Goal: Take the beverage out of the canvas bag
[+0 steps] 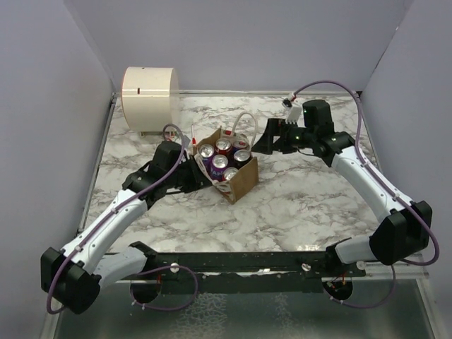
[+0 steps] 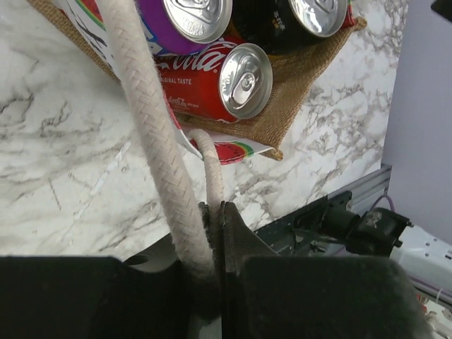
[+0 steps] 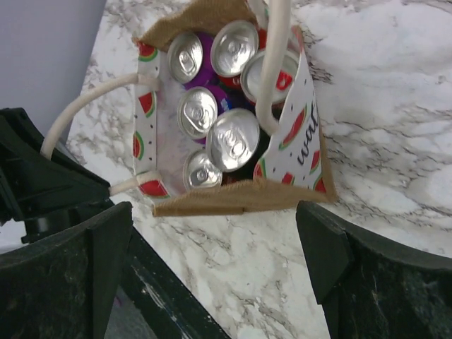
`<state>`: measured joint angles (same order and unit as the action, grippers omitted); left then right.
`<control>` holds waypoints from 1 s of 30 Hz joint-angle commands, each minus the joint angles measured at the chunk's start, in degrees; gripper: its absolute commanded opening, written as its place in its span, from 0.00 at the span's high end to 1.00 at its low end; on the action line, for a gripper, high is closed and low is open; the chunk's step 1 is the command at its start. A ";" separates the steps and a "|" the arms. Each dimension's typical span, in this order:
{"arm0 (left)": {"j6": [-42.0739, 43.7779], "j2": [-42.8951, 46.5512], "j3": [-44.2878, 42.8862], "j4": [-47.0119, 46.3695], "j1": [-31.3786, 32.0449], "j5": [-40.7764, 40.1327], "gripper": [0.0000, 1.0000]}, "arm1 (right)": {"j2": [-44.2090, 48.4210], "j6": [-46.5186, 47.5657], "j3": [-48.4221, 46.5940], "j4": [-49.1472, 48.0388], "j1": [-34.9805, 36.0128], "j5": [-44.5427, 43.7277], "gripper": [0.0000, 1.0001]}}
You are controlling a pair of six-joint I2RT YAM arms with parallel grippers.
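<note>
Left gripper (image 2: 217,219) jaws pinch a white rope handle (image 2: 152,120) of the tan canvas bag (image 3: 233,199); right gripper (image 3: 212,219), jaws wide, nears the other handle beside the 6 tight-packed metal cans (image 3: 233,141)

Six drink cans (image 3: 233,140) are showing inside one canvas bag (image 1: 244,182), which is bearing two white loop handles (image 3: 272,56). One cream cylindrical container (image 1: 148,97) is standing nearby, and two robot arms (image 1: 127,205) are showing.
</note>
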<state>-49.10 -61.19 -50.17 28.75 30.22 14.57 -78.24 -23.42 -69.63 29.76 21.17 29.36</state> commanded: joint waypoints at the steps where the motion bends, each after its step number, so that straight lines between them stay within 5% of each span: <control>1: 1.61 6.10 -0.30 11.73 0.65 0.74 0.88 | -5.29 -1.89 -4.76 -5.92 0.45 7.69 0.01; 6: 2.93 5.12 -5.75 20.88 0.47 -5.84 0.92 | -12.70 -2.71 -9.60 -6.40 0.63 10.19 0.04; 11: 4.36 2.39 -8.57 22.93 0.52 -9.11 0.97 | -21.02 -1.83 -17.36 -6.77 0.88 12.68 0.19; 14: 4.03 1.05 -11.25 24.99 0.46 -11.22 1.00 | -24.80 -1.74 -22.01 -4.39 0.87 14.46 0.42; 17: 4.47 -0.22 -14.62 27.26 0.44 -13.57 1.00 | -24.70 -3.34 -21.89 -4.61 1.06 16.86 0.78; 20: 5.52 -1.13 -17.30 27.38 0.37 -14.98 1.00 | -20.68 -3.82 -18.70 -4.62 1.48 15.73 0.94; 30: 5.42 -4.87 -19.11 21.57 0.29 -9.30 1.00 | -3.37 -5.40 -4.45 -2.22 5.00 15.12 0.98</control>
<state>-44.49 -64.99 -66.81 53.04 30.61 2.35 -89.19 -26.89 -77.25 27.97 24.08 42.65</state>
